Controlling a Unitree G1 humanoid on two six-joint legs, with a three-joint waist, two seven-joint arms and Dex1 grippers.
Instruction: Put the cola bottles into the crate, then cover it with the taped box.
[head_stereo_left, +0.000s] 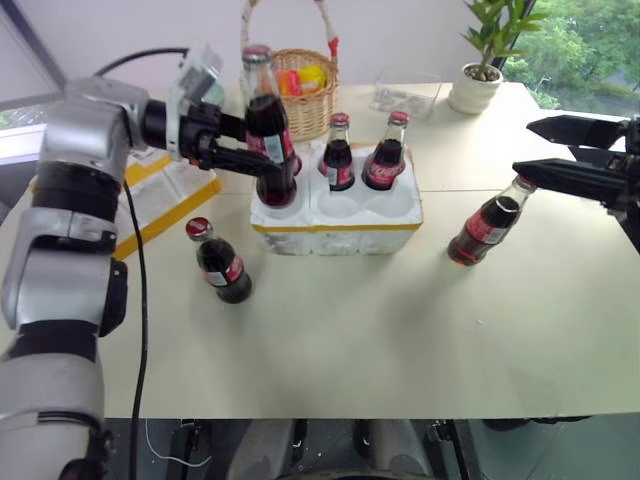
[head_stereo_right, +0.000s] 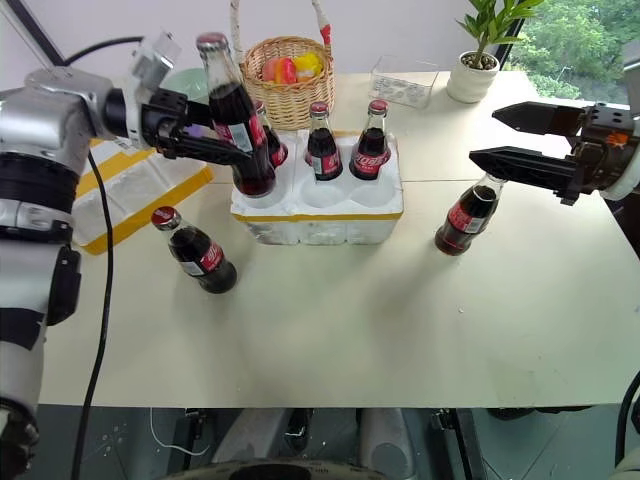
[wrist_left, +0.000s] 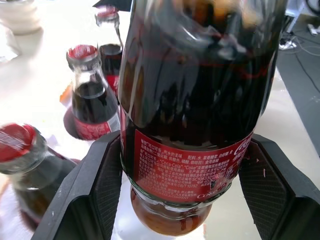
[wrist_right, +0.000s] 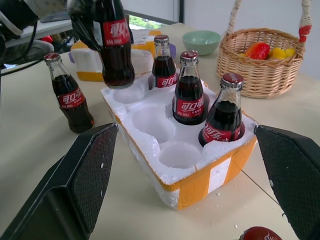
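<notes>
- Two claws in view. The left claw pinches one cola bottle round its label, upright, its base at the crate's front-left socket; seating depth cannot be told.
- The right claw hangs spread and empty above the surface, to the right of the crate.
- Three further cola bottles stand upright in the crate's back row of sockets; the front middle and front right sockets are vacant.
- One loose bottle stands on the surface, left of the crate and in front of it.
- One more loose bottle stands right of the crate, under the right claw's lower finger.
- The taped box lies left of the crate, behind the left arm.
- One wicker basket, a green bowl, a clear container and a potted plant sit along the far side.
</notes>
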